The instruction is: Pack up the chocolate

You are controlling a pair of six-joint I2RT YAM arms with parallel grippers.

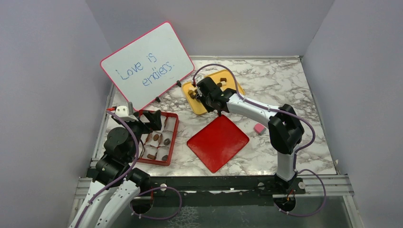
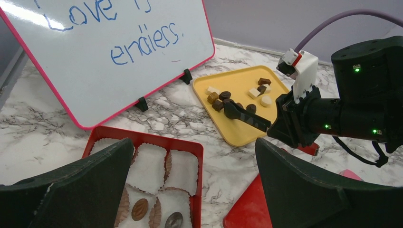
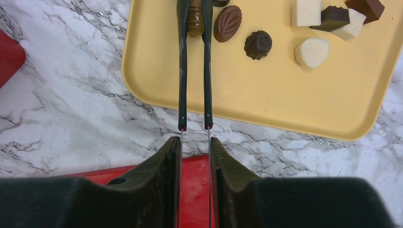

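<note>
Grey walls (image 1: 351,71) hemmed the white marble tabletop (image 1: 285,80). Bite-size chocolates (image 3: 258,44) lay on a yellow plastic tray (image 3: 266,104) (open marble to its right); the right gripper (image 3: 195,147) pinched dark tongs (image 3: 182,71) onto one, the left gripper (image 2: 194,156) gaped.

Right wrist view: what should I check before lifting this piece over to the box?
1. right tool clamped on tweezers: ok.
2. Tweezer tips either side of tan chocolate: ok.
3. Chocolate actually pinched: cannot tell, the tips run off the picture's edge.
4. Empty paper cups in red box: ok.
5. left tool clear of the box: not ok, it hangs open over it.
</note>
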